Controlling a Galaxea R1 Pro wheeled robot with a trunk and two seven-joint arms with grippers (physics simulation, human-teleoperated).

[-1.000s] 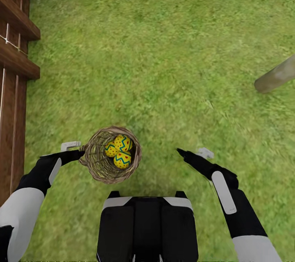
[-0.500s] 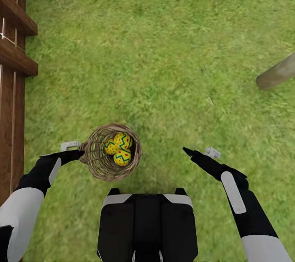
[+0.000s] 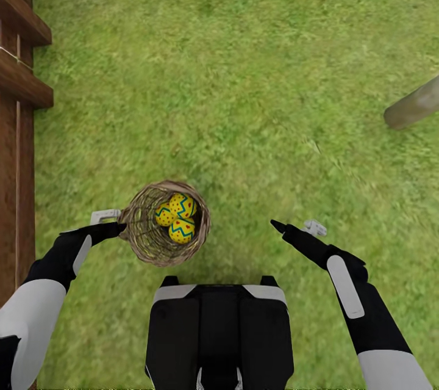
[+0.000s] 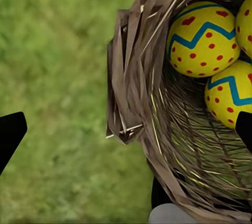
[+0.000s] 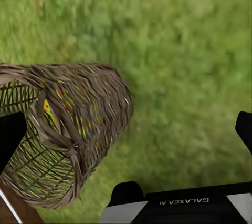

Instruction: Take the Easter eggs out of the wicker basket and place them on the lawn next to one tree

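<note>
The three Easter eggs, yellow with red dots and zigzag bands, lie together in the wicker basket on the lawn: one egg on top, one beside it, one nearest me. The left wrist view shows them close up. My left gripper is open at the basket's left rim, and the braided rim stands between its spread fingers. My right gripper is open over grass to the right of the basket, apart from it, and the basket's woven side shows in its wrist view.
A dark brown slat fence runs along the left edge. A pale grey tree trunk meets the grass at the far right. Open lawn lies between the basket and the trunk. My own base sits just below the basket.
The whole view has shifted, and the fence's top beam has slid out of the picture. The basket stays at my left gripper. My right gripper has moved slightly to the right.
</note>
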